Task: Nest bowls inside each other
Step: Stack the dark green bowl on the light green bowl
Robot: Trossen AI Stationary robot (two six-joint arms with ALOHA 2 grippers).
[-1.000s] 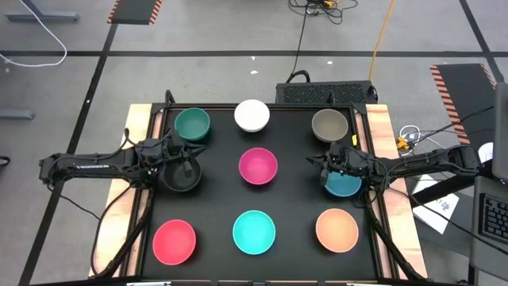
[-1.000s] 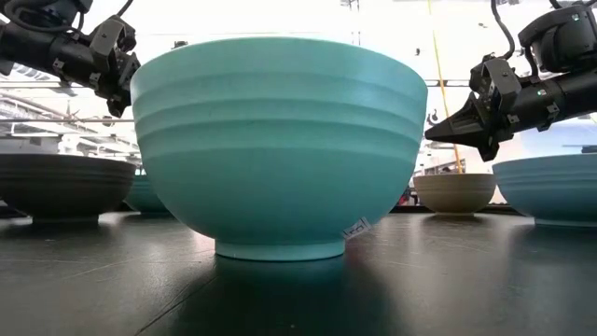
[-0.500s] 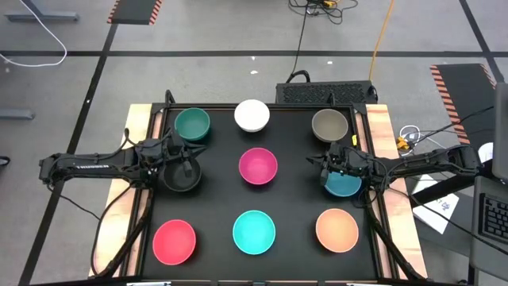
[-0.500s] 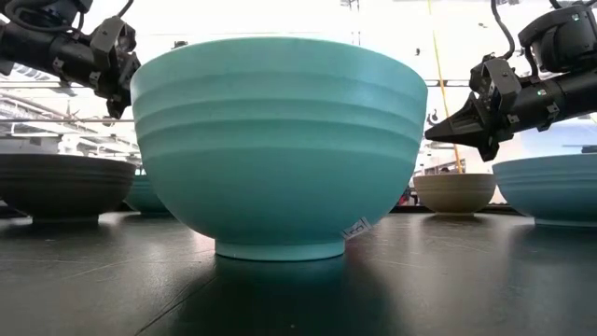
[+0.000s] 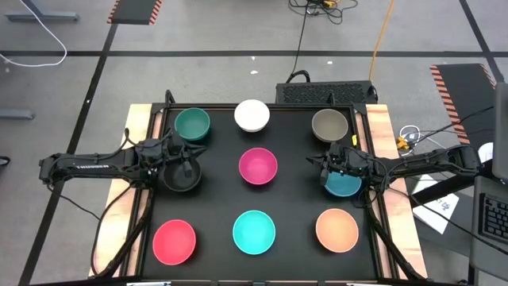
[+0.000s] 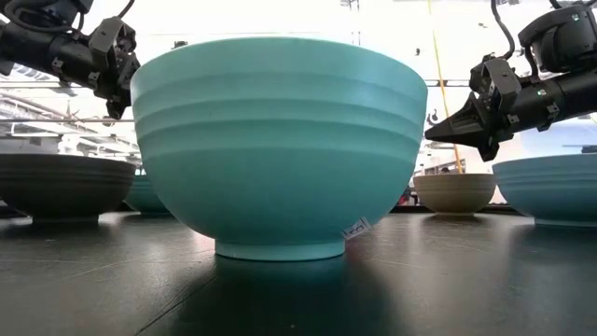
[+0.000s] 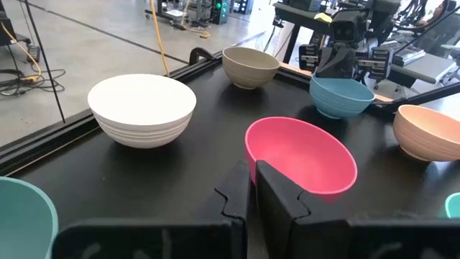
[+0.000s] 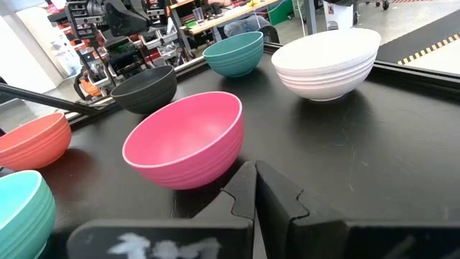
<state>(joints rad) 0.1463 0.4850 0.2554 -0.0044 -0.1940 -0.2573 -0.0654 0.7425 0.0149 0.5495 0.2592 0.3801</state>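
Nine bowls sit apart on the black table (image 5: pixel 294 199) in a three-by-three grid, none nested yet. Far row in the high view: dark green bowl (image 5: pixel 192 123), white bowl (image 5: pixel 252 115), grey-brown bowl (image 5: pixel 329 124). Middle row: black bowl (image 5: pixel 182 176), magenta bowl (image 5: pixel 258 166), blue bowl (image 5: pixel 344 184). Near row: red bowl (image 5: pixel 174 241), turquoise bowl (image 5: pixel 254 232), peach-orange bowl (image 5: pixel 337 229).

Left gripper (image 5: pixel 187 164) hangs over the black bowl's far rim, fingers together, holding nothing (left wrist view shows the two dark fingers (image 7: pixel 277 198) pressed side by side, pointing toward the magenta bowl). Right gripper (image 5: pixel 327 168) hangs at the blue bowl's inner edge, toward the magenta bowl, fingers also together and empty; the right wrist view shows the same closed pair aimed at the magenta bowl.

Low view: the turquoise bowl fills the middle of the frame, standing upright on the table. Both grippers are raised above bowl height there, one at each upper corner, not touching any bowl. The grey-brown bowl shows small behind on the right, the black bowl on the left, the blue bowl at the right edge.

Wooden strips (image 5: pixel 140 119) edge the table on both sides.
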